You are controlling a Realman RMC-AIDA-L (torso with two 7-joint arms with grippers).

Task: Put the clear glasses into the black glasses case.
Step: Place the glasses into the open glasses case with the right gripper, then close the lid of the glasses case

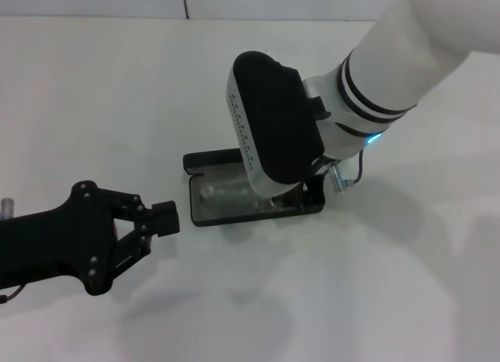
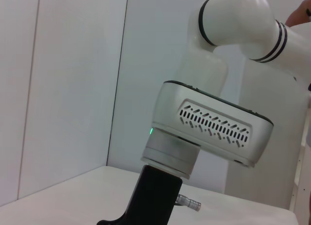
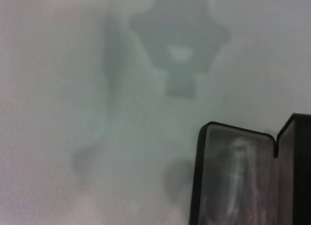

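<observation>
The black glasses case (image 1: 193, 202) lies open at the table's centre, its lid (image 1: 211, 157) folded back on the far side. The clear glasses (image 1: 223, 194) rest inside on the grey lining. In the right wrist view the case rim (image 3: 198, 176) shows with the clear glasses (image 3: 238, 171) in it. My right arm's wrist housing (image 1: 273, 120) hangs over the right half of the case and hides the right gripper below it. The left wrist view shows my right arm and that gripper's black base (image 2: 155, 196). My left gripper (image 1: 162, 219) sits shut and empty to the left of the case.
The white table (image 1: 375, 284) stretches around the case, with its back edge against a white wall. A small metal stub (image 1: 337, 180) sticks out of the right wrist beside the case.
</observation>
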